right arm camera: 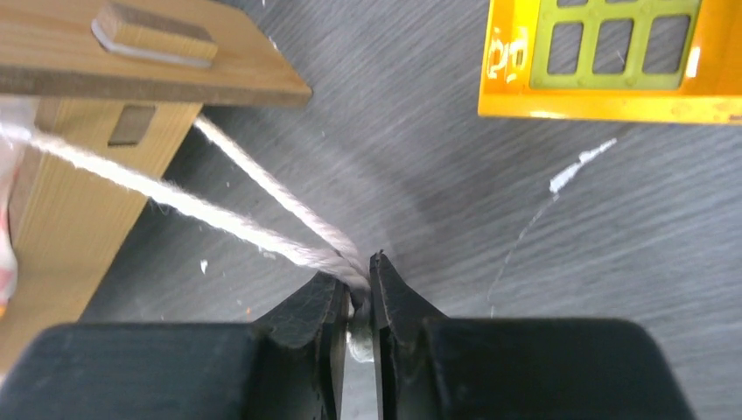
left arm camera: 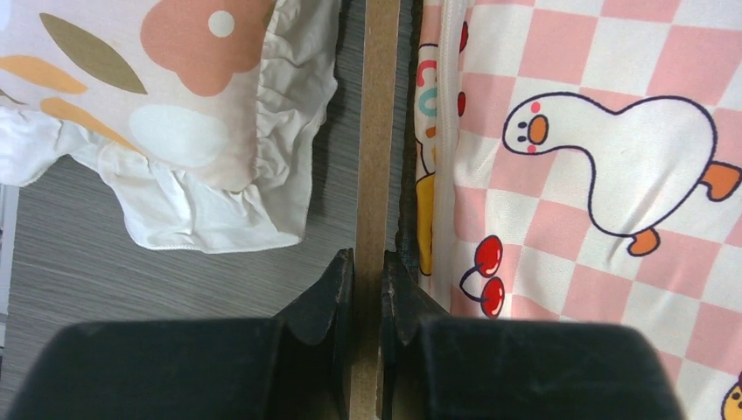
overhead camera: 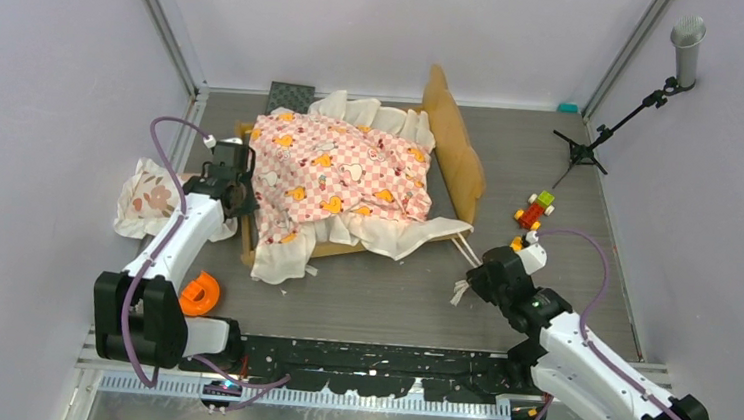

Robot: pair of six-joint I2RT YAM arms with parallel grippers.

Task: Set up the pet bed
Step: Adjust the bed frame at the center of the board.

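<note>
Holding step: the pet bed (overhead camera: 458, 163) is gripped at two places. Judged from the grips, this is a pull to tighten the bedding's tie cord at the frame's corner.
Bed location: middle of the counter toward the far edge, headboard on the right, draped by the pink-checkered sheet (overhead camera: 336, 167).
Left pincer (left arm camera: 367, 262): almost fully closed, clamping the thin wooden side rail (left arm camera: 376, 131) on the bed's left side. The floral pillow (left arm camera: 175, 96) lies just beside the rail, not touching it.
Right pincer (right arm camera: 354, 282): tips nearly together, pinching the white cord (right arm camera: 184, 203) that runs from the frame's near right corner.
Procedure: draw the cord in line with its own run, low over the counter. Hold the left clamp steady as the fixed point.
Caution: a sideways tug could slip the cord out of the tips or skew the frame. Steer clear of the yellow toy (right arm camera: 604, 52) lying near the cord on the right.
</note>
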